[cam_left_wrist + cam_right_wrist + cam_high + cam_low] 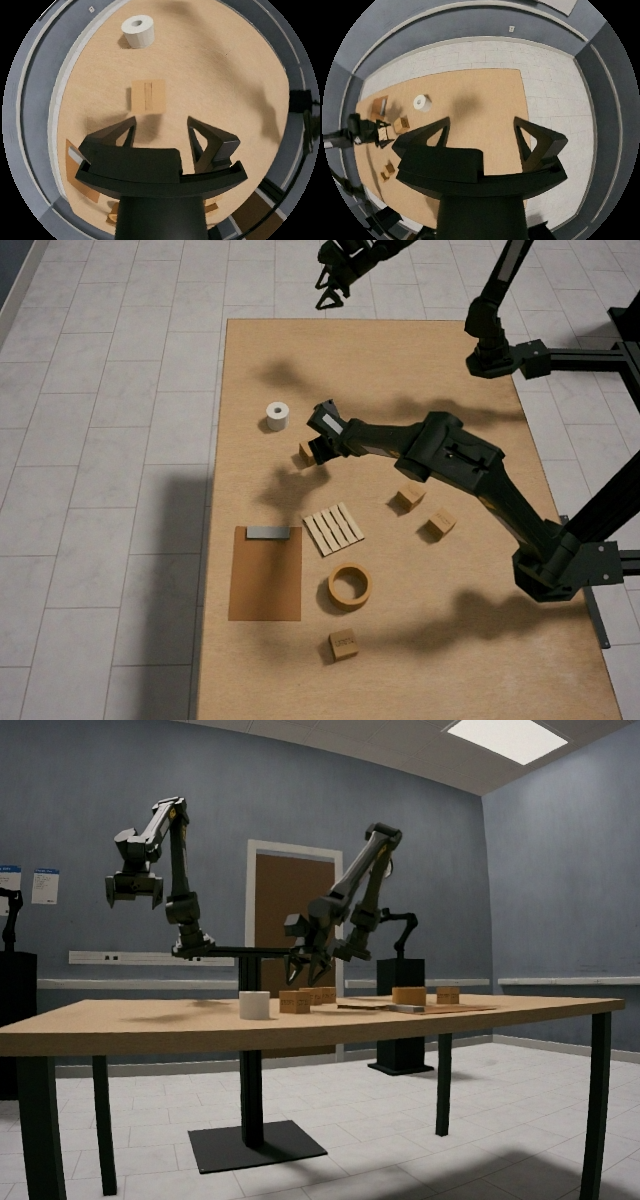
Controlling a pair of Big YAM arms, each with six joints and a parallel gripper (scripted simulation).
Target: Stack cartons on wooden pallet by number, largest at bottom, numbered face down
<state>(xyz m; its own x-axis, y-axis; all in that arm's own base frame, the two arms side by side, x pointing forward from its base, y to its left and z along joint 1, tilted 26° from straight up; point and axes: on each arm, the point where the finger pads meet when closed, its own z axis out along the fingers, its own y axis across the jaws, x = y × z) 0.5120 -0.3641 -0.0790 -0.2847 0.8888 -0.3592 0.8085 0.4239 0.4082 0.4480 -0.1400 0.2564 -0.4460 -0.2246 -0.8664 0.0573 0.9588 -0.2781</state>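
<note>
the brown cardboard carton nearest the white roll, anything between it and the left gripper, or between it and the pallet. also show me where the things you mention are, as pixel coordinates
Nothing visible stands between the brown cardboard carton [306,452] [295,1002] [148,97] [401,125] and the left gripper [306,978] [161,119], or between it and the small square wooden pallet [333,529].

Blue-grey walls [413,859], brown door [299,926], pale tiled floor [361,1112], lit ceiling panel [509,738]

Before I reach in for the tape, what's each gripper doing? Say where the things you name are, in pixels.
Left gripper [305,978] [161,119]: open, holding nothing, above a carton [294,1002] [148,97].
Right gripper [319,297] [134,901] [481,120]: open, holding nothing.
</note>
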